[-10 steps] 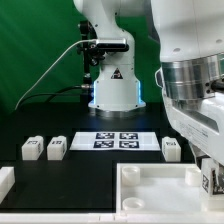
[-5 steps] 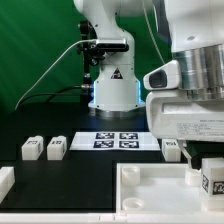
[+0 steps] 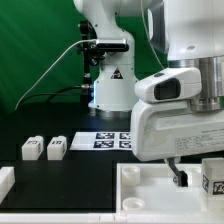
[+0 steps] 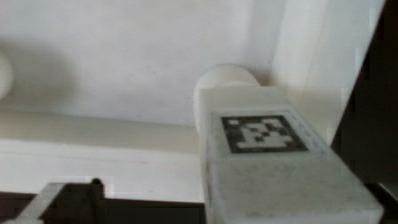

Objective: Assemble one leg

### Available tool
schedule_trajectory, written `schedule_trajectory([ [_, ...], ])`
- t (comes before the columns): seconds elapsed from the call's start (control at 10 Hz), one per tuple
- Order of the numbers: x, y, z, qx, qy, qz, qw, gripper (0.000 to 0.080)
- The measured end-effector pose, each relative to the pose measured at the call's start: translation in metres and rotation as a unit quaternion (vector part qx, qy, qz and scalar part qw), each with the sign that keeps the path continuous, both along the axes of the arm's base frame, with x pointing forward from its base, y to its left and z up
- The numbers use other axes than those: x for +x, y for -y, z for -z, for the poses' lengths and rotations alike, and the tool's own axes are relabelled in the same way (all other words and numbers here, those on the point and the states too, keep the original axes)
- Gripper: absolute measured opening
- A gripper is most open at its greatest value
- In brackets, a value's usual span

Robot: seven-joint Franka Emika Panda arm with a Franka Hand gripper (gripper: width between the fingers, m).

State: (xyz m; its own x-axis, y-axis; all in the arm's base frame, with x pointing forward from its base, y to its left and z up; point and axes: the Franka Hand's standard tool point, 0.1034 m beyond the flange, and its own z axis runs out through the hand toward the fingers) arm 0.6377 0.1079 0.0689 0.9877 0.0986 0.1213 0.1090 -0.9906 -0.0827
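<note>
Clearly tagged, 1 leg [image 4: 267,150] stands over the tray [image 4: 107,100] — no readable writing

Marker board [image 3: 108,141] flat on black table [image 3: 70,172], partly hidden on the exterior view's right. White rimmed tray [image 3: 150,195] nearer the camera than the board.

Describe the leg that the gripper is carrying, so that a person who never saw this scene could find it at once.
Start at the large white rimmed tray at the front of the exterior view. Follow its rim to the exterior view's right edge, under the big white arm. The leg there is a small white block with a black-and-white tag, and unlike the two legs resting on the black table, it sits over the tray.
</note>
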Motion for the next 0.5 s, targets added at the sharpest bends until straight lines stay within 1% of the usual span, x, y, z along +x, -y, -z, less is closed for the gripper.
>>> schedule_trajectory([
  [0.1,0.0000,0.0000,0.0000,0.002,-0.001,0.015,1.000,0.0535],
  [0.2,-0.0001,-0.0003,0.0000,0.004,-0.003,0.026,1.000,0.0535],
  [0.3,-0.0002,-0.0010,0.0001,0.010,-0.007,0.070,0.997,0.0352],
  [0.4,-0.0002,-0.0011,0.0000,0.014,-0.010,0.105,0.994,0.0291],
  [0.5,-0.0002,-0.0014,0.0000,0.020,-0.016,0.162,0.986,0.0291],
])
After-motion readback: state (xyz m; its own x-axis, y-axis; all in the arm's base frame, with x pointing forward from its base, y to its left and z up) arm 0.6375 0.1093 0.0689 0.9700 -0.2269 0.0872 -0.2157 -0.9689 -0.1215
